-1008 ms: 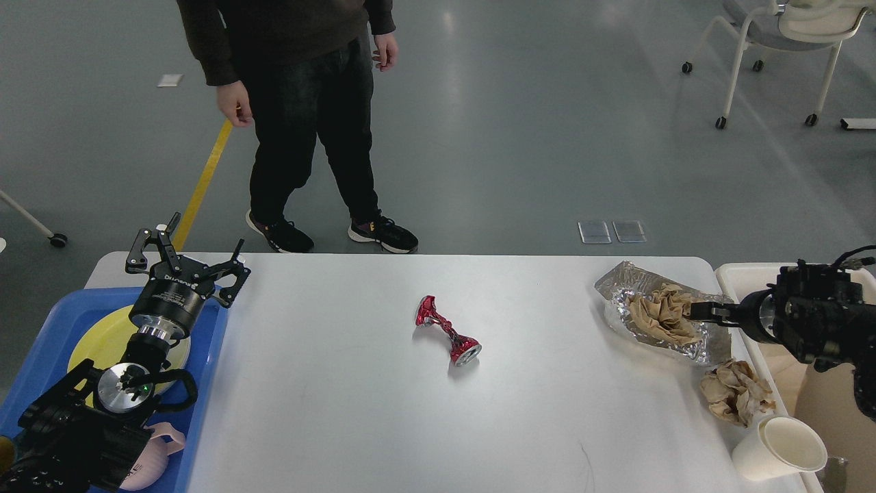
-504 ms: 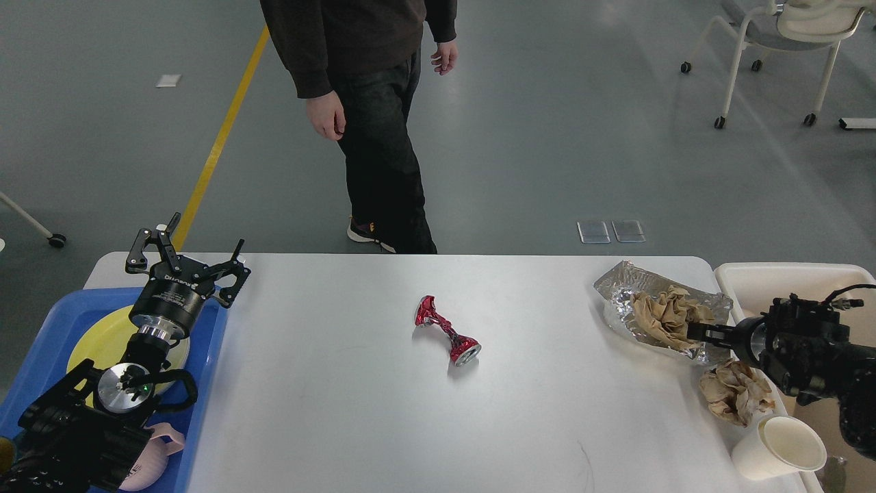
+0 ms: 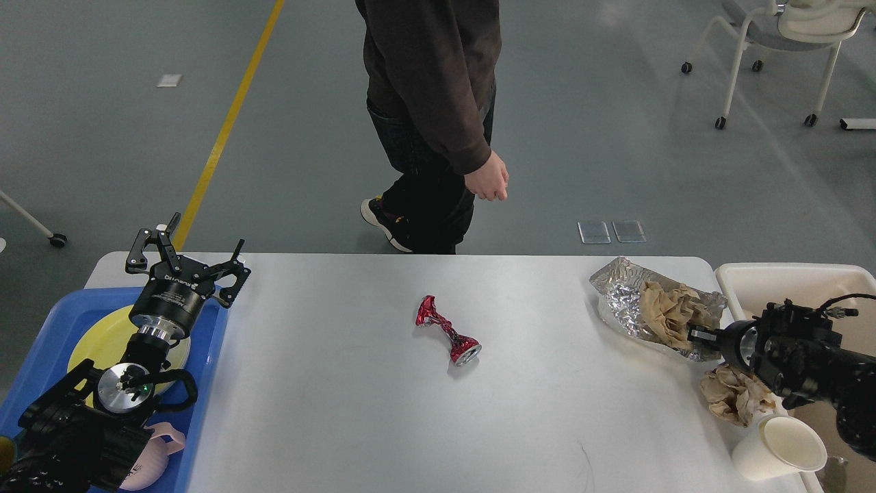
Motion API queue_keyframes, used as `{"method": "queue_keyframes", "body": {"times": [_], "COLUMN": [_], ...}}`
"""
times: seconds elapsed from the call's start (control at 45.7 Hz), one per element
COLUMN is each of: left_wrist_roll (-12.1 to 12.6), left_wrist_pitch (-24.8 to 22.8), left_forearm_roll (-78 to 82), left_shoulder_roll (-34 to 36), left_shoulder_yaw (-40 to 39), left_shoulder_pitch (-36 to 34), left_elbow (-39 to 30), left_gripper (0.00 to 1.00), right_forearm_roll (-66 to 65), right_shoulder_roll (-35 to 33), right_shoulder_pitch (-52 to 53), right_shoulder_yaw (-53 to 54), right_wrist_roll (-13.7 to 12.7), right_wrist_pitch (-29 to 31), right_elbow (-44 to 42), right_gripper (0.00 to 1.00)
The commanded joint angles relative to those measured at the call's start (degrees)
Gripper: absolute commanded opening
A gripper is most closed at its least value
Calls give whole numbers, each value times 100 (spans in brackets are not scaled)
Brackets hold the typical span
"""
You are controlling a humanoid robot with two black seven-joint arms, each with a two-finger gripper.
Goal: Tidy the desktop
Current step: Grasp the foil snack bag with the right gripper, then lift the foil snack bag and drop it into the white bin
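Red crushed can (image 3: 448,331): 1; paper wads (image 3: 735,395): 2; cup (image 3: 780,448): 1

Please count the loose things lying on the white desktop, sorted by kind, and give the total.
Crushed red can: 1
Foil wrapper: 1
Brown paper wad: 2 (one on the foil, one beside the cup)
Paper cup: 1
Total on the desktop: 5

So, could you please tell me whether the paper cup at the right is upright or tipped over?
Upright. The paper cup stands upright near the desktop's front right corner, its open mouth facing up.
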Motion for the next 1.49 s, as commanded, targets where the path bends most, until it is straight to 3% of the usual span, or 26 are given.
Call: {"method": "queue_keyframes", "body": {"times": [0.0,0.131,0.35,0.569,0.723,0.832,1.051,1.27,1.38,1.467], "left_wrist_roll": [0,0,0,0,0,0,0,0,0,0], "left_wrist_pitch": [0,0,0,0,0,0,0,0,0,0], "left_forearm_roll": [0,0,0,0,9,0,0,0,0,0], "left_shoulder_roll": [0,0,0,0,9,9,9,9,9,9], "left_shoulder_yaw": [3,3,3,-5,-5,-5,-5,-5,-5,-5], "left_shoulder_pitch": [0,0,0,9,9,9,9,9,9,9], "left_elbow": [0,0,0,0,0,0,0,0,0,0], "left_gripper": [100,100,100,100,100,100,100,100,100,100], "right_forearm_roll": [0,0,-97,-369,-721,-888,-1230,-1986,-2066,-2057], "right_shoulder_roll": [-38,-151,-1416,-2410,-2867,-2982,-3140,-3360,-3457,-3457], "right_shoulder_pitch": [81,572,2680,5483,7119,7989,8773,8072,6623,5130], "right_shoulder_yaw": [28,-16,-455,-1150,-1176,-1168,-1176,-1168,-1159,-1185], "right_wrist_roll": [38,152,187,415,556,600,600,600,732,1188], "right_wrist_pitch": [23,102,611,2482,3941,4600,4600,4567,3444,2635], "right_elbow": [46,520,2453,3781,3984,3992,3966,3229,2421,1709], "right_gripper": [0,0,0,0,0,0,0,0,0,0]}}
